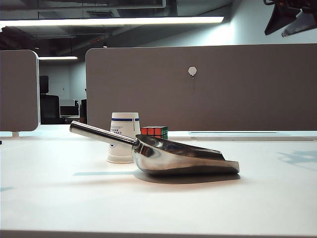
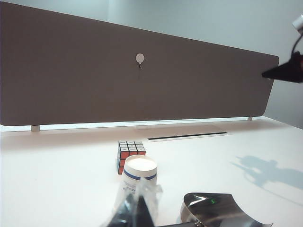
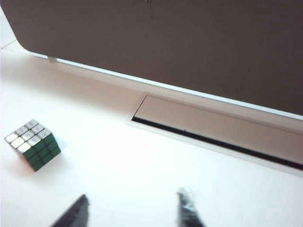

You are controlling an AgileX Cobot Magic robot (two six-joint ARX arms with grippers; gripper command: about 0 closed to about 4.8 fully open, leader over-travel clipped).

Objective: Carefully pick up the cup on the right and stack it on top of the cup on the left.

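Observation:
A white paper cup (image 1: 124, 138) with a blue band stands upside down on the table, behind the handle of a metal scoop (image 1: 183, 157). I cannot tell whether it is one cup or two stacked, and no separate second cup shows. In the left wrist view the cup (image 2: 139, 172) stands just beyond my left gripper (image 2: 138, 210), whose fingertips meet with nothing between them. My right gripper (image 1: 291, 21) hangs high at the upper right, far from the cup. In its own view the right gripper (image 3: 135, 208) stands open over bare table, holding nothing.
A Rubik's cube (image 1: 154, 131) sits right behind the cup, also seen as the cube (image 2: 130, 155) and the cube (image 3: 33, 144). The scoop bowl (image 2: 218, 208) lies beside the cup. A brown partition (image 1: 198, 87) closes off the table's far edge, with a cable slot (image 3: 213, 135) before it.

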